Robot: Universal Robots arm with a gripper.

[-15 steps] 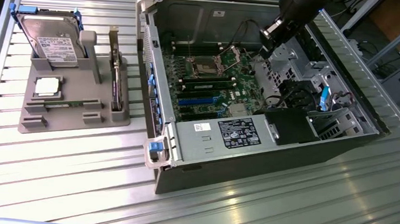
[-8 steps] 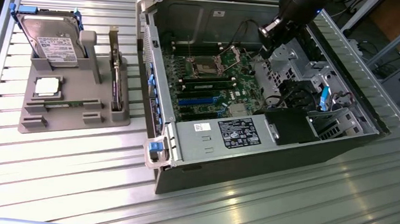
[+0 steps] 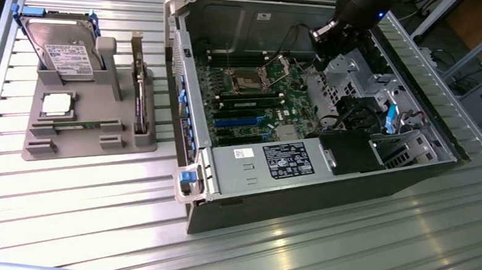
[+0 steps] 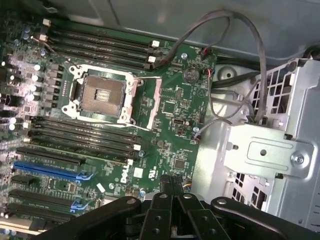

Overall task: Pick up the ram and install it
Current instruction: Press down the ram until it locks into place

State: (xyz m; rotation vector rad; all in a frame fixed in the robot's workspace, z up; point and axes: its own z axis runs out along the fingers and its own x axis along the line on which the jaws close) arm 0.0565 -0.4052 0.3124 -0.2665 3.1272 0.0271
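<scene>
One ram (image 3: 76,125), flat in a slot of the grey holder (image 3: 87,148) on the worktop (image 3: 71,213), near a silver processor (image 3: 57,104) and a hard drive (image 3: 60,48). Probably light, stiff and fragile; best pinched by the long edges, clear of the chips. Gripper (image 4: 172,182) closed on nothing, hovering in the open computer case (image 3: 254,197) over the motherboard (image 4: 170,100), well apart from the ram.

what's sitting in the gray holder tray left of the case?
The gray holder carries a hard drive upright at the back, a square silver processor, the ram lying flat near the front, and an upright expansion card. The slots in front of the ram are empty.
</scene>
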